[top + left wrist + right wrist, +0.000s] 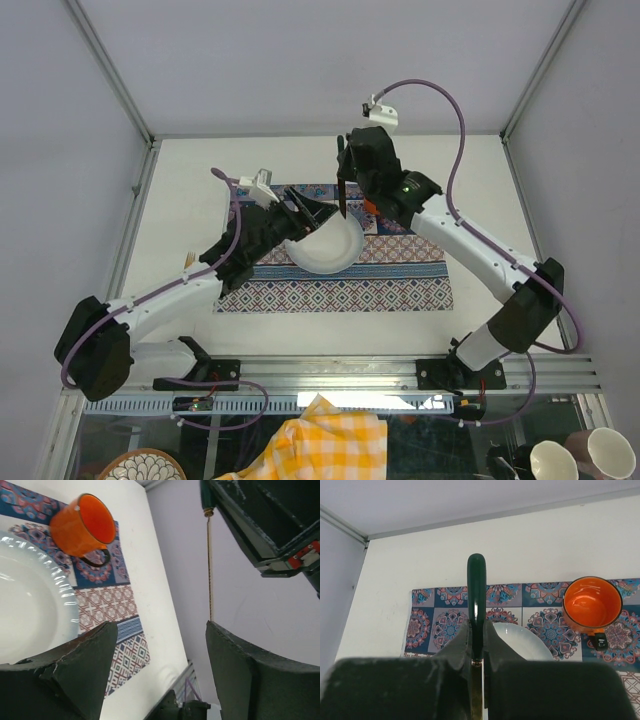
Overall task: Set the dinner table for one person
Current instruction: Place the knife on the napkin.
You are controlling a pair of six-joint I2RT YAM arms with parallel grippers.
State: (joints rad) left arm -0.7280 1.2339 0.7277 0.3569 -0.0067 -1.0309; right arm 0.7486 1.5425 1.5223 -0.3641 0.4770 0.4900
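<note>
White matte counter fills the middle of the top view, edged by aluminium rails. Its long axis runs side to side, parallel to the near rail where both arms are bolted, and the short sides face left and right. Lying flat at its centre is a blue-and-purple tile-print cloth, with its long side running the same way.

On the cloth sits a white plate with a ribbed rim. An orange mug stands upright on the cloth just beside the plate's far right, its dark handle turned toward the right wrist camera.

Right hand is clenched on a green-handled utensil and held above the plate's far edge. The green end sticks out past the fingers and a thin gold shaft runs the other way (can't tell what kind of utensil, the working end is not readable). In the top view the utensil looks close to upright.

Left hand is released, with its jaws wide and nothing between them. It sits over the plate's left rim. In the left wrist view the gold shaft ends just by one fingertip; contact not clear.

Yellow checked cloth lies below the near rail, off the counter.
</note>
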